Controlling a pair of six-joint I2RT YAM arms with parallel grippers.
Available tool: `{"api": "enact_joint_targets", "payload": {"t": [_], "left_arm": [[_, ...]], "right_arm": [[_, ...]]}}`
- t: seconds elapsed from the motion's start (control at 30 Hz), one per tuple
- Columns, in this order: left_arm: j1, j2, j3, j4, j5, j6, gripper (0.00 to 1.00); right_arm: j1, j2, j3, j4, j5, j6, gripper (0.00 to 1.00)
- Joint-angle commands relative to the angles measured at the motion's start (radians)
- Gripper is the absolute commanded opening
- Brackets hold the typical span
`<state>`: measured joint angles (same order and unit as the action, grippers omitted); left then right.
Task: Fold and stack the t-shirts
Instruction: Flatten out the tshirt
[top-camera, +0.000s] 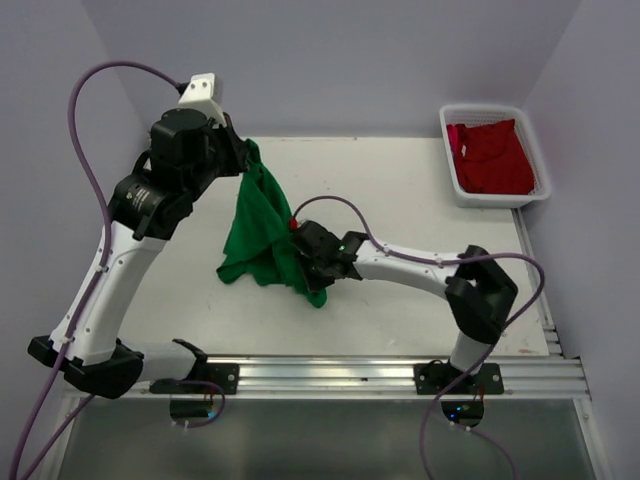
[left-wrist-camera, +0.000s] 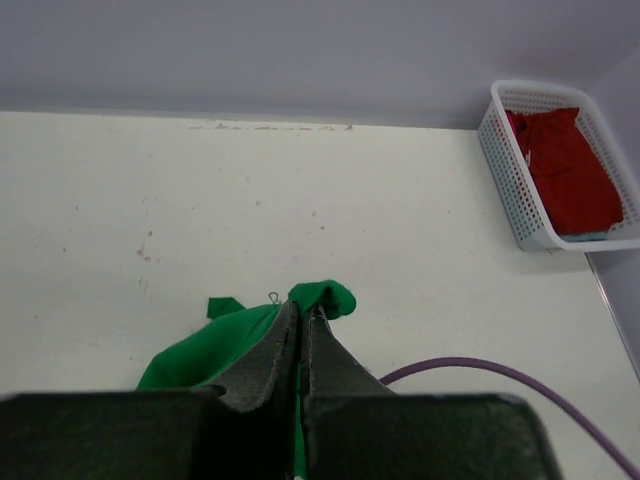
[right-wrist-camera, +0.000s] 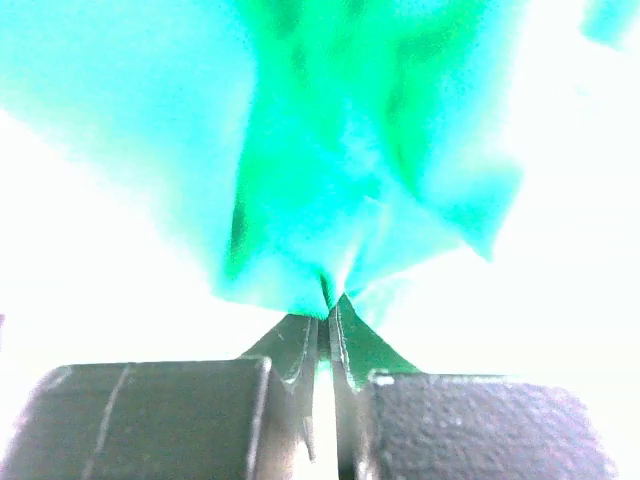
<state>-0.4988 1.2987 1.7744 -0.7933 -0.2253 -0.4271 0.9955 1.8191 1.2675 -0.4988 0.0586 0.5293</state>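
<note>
The green t-shirt (top-camera: 262, 225) was soft matt cloth, loosely creased. The red t-shirt (top-camera: 492, 158) looked to be the same matt cloth. The basket (top-camera: 485, 200) was white plastic mesh. The table (top-camera: 400, 180) was smooth matt white, faintly speckled, and the rail (top-camera: 330, 375) was dull-shining ribbed metal.

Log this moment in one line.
left gripper: shut on bright green cloth t-shirt | right gripper: shut on it | red cloth t-shirt: in white plastic mesh basket
</note>
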Motion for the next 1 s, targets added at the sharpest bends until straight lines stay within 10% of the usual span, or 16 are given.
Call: {"api": "enact_joint_targets", "payload": {"t": [0.0, 0.4, 0.6, 0.97], "left_arm": [[-0.001, -0.055, -0.023, 0.039, -0.066, 0.01, 0.0], [-0.001, -0.208, -0.004, -0.078, -0.172, -0.03, 0.0], [-0.001, -0.225, 0.103, -0.144, -0.252, -0.062, 0.0], [0.037, -0.124, -0.497, 0.122, -0.283, -0.113, 0.0]], "right_arm": [[0.006, -0.239, 0.013, -0.15, 0.073, -0.06, 0.0], [0.006, -0.659, 0.291, -0.587, 0.356, -0.108, 0.04], [-0.079, -0.51, 0.38, -0.73, 0.581, -0.009, 0.0], [-0.414, -0.102, 0.155, -0.408, 0.354, -0.022, 0.0]]}}
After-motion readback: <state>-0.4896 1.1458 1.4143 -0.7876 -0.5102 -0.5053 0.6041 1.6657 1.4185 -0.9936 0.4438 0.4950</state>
